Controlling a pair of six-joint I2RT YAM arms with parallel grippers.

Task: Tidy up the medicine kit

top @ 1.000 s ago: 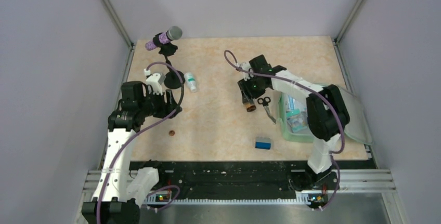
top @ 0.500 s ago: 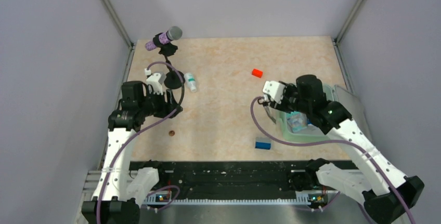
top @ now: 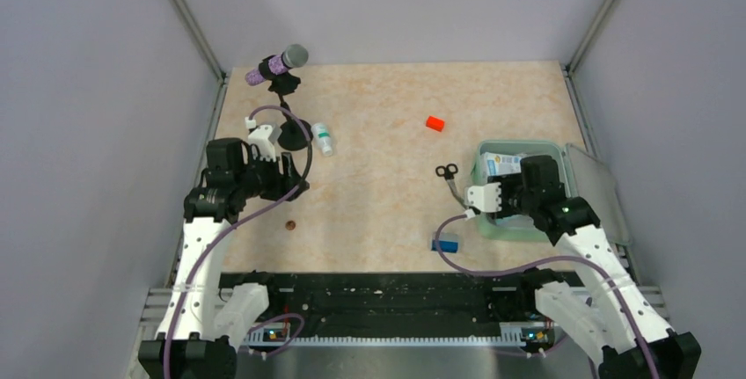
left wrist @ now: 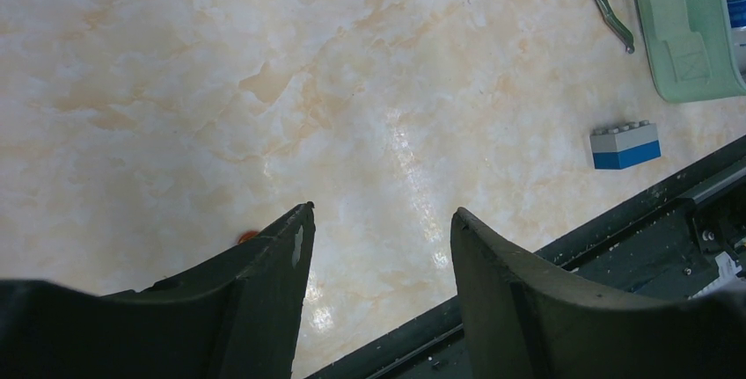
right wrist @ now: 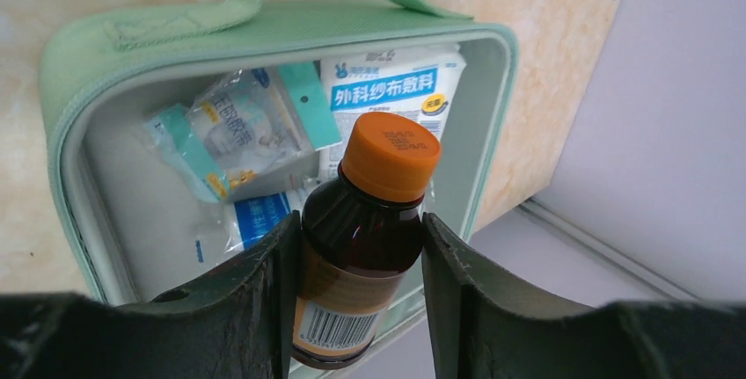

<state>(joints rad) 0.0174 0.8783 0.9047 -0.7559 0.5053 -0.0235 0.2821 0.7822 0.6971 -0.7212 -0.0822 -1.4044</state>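
Note:
The medicine kit [top: 510,145] is a mint-green case at the right of the table, its lid [top: 598,187] swung open to the right. Packets with blue and white labels [right wrist: 387,89] lie inside the kit [right wrist: 264,32]. My right gripper [right wrist: 362,221] hangs over the open case, shut on a brown bottle [right wrist: 369,238] with an orange cap [right wrist: 391,155]. From the top view the right gripper [top: 519,201] sits above the case's near half. My left gripper [left wrist: 383,212] is open and empty above bare table at the left, also seen from above [top: 286,177].
Black-handled scissors [top: 449,177] lie just left of the kit. A blue and grey block [top: 446,243] sits near the front edge, a red block [top: 435,123] further back. A small white bottle [top: 325,139] and a microphone stand [top: 280,67] are at the back left. A small brown disc [top: 288,223] lies near the left gripper.
My right arm has swung from the table's middle, beside the scissors, back to above the open kit with the bottle in its grip. The left arm has stayed put.

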